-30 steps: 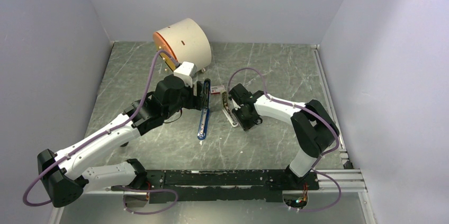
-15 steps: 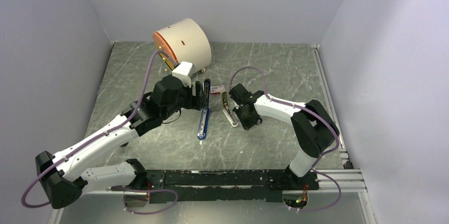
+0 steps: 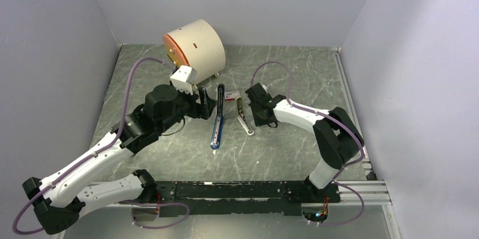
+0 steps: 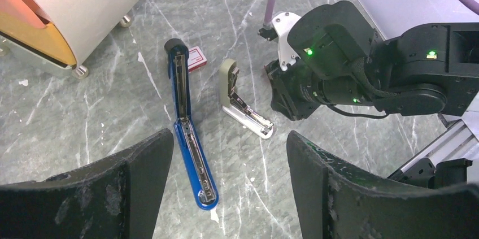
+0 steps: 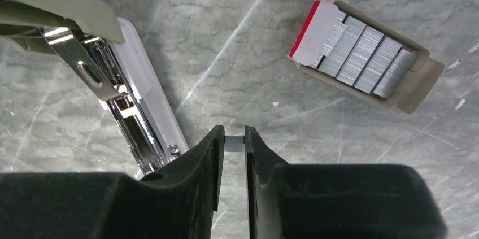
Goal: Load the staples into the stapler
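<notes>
Soft, even light is falling from above onto the tabletop [image 3: 294, 148], and the overhead view is reading bright and sharp. Only faint, diffuse shadows are lying around the grey-green stapler [image 3: 244, 121]. In the right wrist view, hard glare is flaring off that stapler's bare metal. To its right the staple box [image 5: 364, 52] is showing crisp. Below it the right fingers [image 5: 186, 194] are rendering near-black, and the staples [image 5: 234, 144] between them are showing pale. In the left wrist view, green lights are glowing on the right arm [image 4: 361, 64] beside the stapler, and the left fingers [image 4: 113, 194] are looking soft.
</notes>
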